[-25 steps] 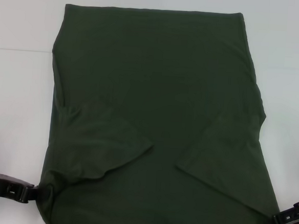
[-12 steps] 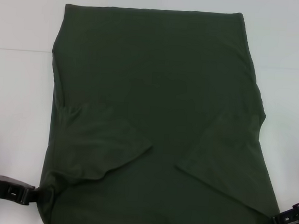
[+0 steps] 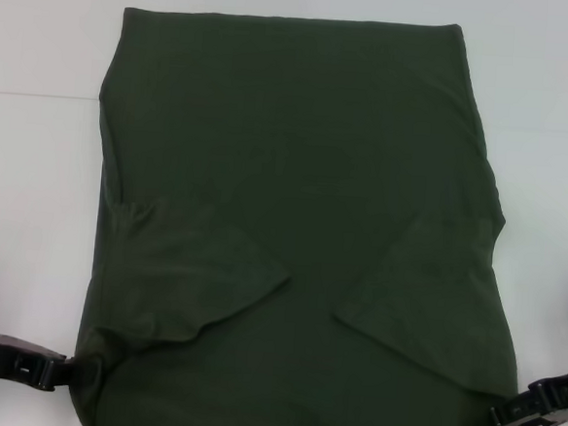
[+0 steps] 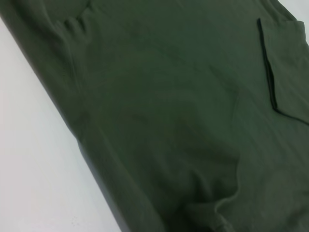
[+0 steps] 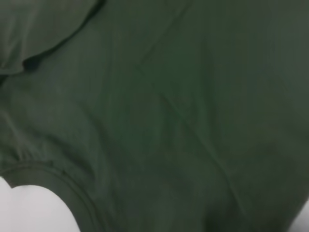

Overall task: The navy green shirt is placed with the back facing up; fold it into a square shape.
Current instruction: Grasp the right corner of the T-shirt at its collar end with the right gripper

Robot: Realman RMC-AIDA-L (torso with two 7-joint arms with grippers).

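Two sleeves of the navy green shirt (image 3: 298, 224) are already folded inward onto the body, so the cloth has now a long, nearly rectangular outline. It covers most of the head view, from the upper middle down to the bottom edge, and it lies flat on the white table (image 3: 32, 186). The folded left sleeve (image 3: 196, 280) sits in the lower left part of the frame, and the folded right sleeve (image 3: 429, 301) in the lower right part. Only the plain side shows; no letters are visible.

The left gripper (image 3: 56, 371) is at the lower left corner of the frame, touching the side edge of the shirt near its closest corner. The right gripper (image 3: 504, 418) is at the lower right corner, at the opposite side edge. The left fingers are pinching the cloth at the fabric edge. I cannot tell if the right fingers are spread or pinching the cloth, because their tips are hidden at the fabric edge. Both wrist views show only green fabric and a little of the table.

In my judgement the side folds are done, and the lengthwise fold is still left: the near end must be brought toward the far end to make a square. Both corners should rise together, otherwise the sleeves may slip out.
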